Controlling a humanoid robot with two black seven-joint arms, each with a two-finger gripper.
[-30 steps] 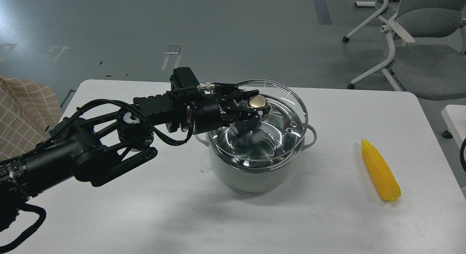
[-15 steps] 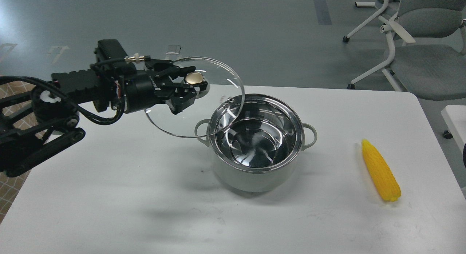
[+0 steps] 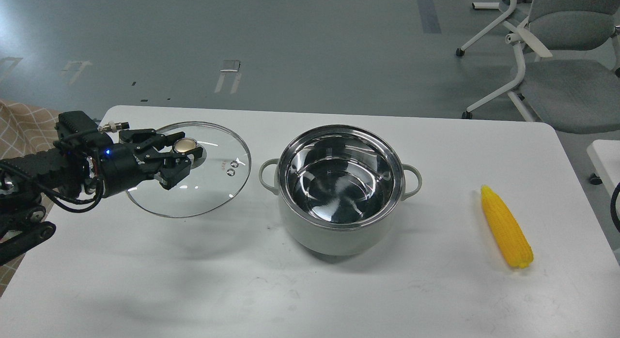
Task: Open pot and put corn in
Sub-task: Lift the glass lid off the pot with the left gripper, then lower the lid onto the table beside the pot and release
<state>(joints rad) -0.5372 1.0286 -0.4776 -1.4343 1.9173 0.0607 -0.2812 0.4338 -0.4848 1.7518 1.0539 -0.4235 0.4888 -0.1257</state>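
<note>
The pale grey-green pot (image 3: 310, 231) stands uncovered at the middle of the white table (image 3: 193, 289), its shiny steel interior bare. My left gripper (image 3: 180, 155) is shut on the gold knob of the flat glass lid (image 3: 213, 192), holding the lid left of the pot, well above the table. The yellow corn (image 3: 506, 226) lies on the table to the right of the pot, tip pointing away from me. The right gripper is out of view; only a dark cable sliver shows at the right edge.
An office chair (image 3: 557, 52) stands on the floor beyond the table's far right corner. A checked cloth (image 3: 24, 130) shows at the left edge. A second white surface (image 3: 605, 159) pokes in at the right edge.
My left gripper has carried the glass lid off the pot, leftward and then down, from above the pot to well above the table's left side. The pot and corn have not moved.
</note>
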